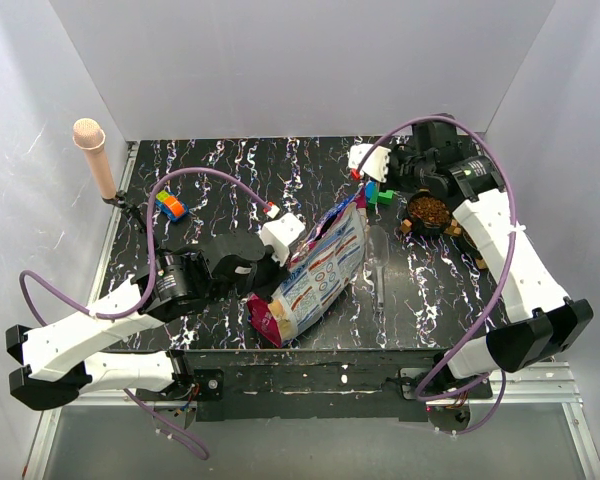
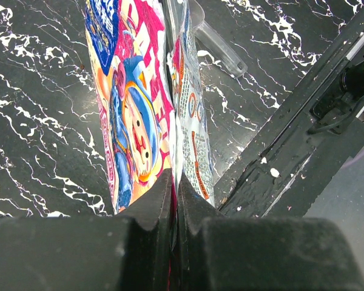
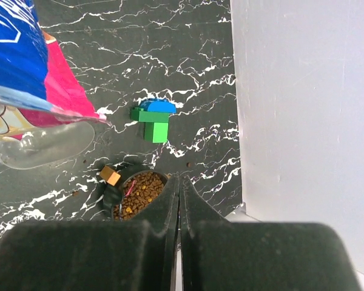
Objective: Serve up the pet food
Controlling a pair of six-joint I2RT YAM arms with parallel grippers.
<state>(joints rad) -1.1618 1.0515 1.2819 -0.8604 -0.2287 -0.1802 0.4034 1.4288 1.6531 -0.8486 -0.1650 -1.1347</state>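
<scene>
Pellets of brown kibble fill the small black bowl at the far right of the marbled table, and the right gripper hangs high above the table to its left with its fingers pressed together and nothing between them. The rest of the food is in the pink bag, which is held up over mid-table, running from the near left toward the far right. The left gripper is clamped on the bag's left edge, with a sliver of pink film showing between the pads. A clear plastic scoop lies just right of the bag, and green and blue toy blocks sit just left of the bowl. The bag looks soft and glossy, so it will likely slump and fold when tipped. Its weight should shift as the pellets slide, and the slick film could slip out of a shallow pinch. The best hold is probably a flat seam or doubled edge, gripped deep. Tipped too fast, it could dump pellets over the bowl's rim.
</scene>
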